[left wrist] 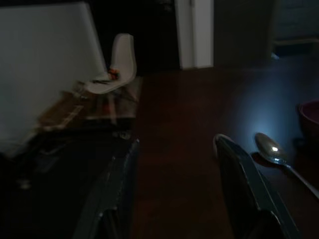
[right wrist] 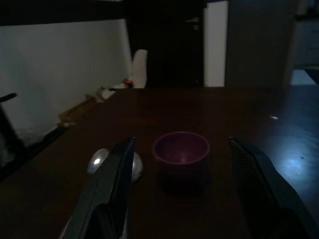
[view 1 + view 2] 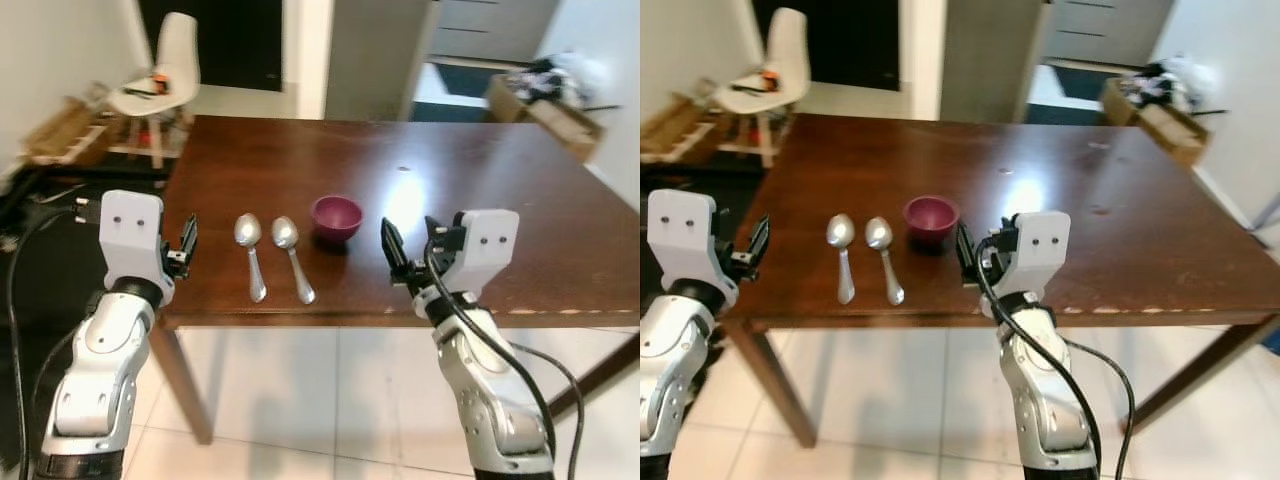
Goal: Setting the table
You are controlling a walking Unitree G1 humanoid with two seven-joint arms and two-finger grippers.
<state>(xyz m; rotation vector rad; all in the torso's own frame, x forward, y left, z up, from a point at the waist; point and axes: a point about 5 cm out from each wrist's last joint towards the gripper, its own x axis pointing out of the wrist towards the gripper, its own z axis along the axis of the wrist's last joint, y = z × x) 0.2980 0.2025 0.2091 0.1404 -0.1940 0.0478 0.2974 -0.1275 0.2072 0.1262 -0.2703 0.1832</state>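
Two spoons are seen lying side by side on the dark wooden desk in the left eye view, near its front edge, bowls pointing away from the robot: the left spoon and the right spoon, close together but apart. A small maroon bowl is placed just to the right of them, upright. The left gripper is held at the desk's left front corner, beside the left spoon and not touching it; the right gripper is held over the front edge, to the right of the bowl, its fingers spread with nothing between them. A white chair is seen beyond the far left corner of the desk, and a cardboard box beyond the far right. In the right eye view the same layout is shown, the bowl standing just beside the right gripper's fingers. In the dim left wrist view the left gripper's fingers are shown spread apart over the desk with nothing held, one spoon glinting close beside a fingertip. In the right wrist view, also dark, the bowl is framed between the spread fingers, ahead of them and untouched, with a spoon's bowl near one fingertip.
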